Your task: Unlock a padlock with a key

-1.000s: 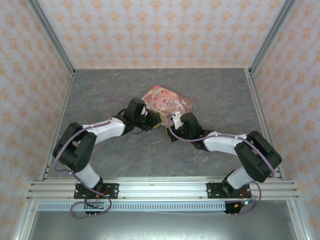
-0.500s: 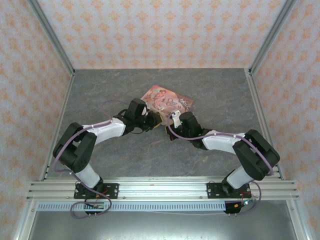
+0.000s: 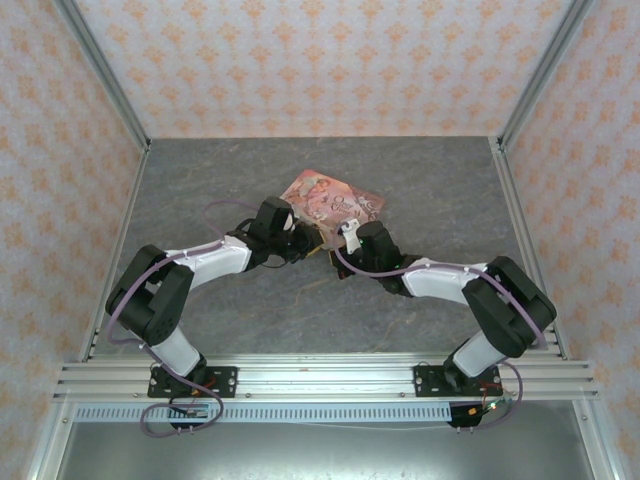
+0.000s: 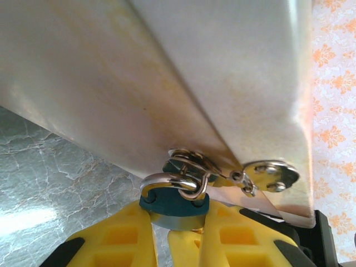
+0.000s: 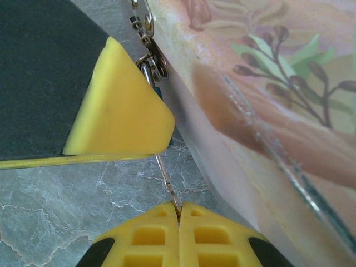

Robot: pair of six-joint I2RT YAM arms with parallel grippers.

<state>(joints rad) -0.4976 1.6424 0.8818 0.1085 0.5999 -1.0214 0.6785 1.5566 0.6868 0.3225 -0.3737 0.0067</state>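
left gripper (image 4: 178, 222) low, pinching padlock (image 4: 173, 203) | right gripper (image 5: 179, 213) pinching thin metal, perhaps key (image 5: 168, 186)

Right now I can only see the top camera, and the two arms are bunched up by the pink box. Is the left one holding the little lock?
Observer: Yes. The left wrist view shows the left gripper pinching the teal padlock between its yellow fingers.
Operator: Is it hooked onto the box?
Observer: Yes, its silver shackle passes through metal rings at the clasp of the tin.
Operator: What's the right one got?
Observer: In the right wrist view the right gripper is shut on a thin metal piece, apparently the key, pointing up toward the lock.
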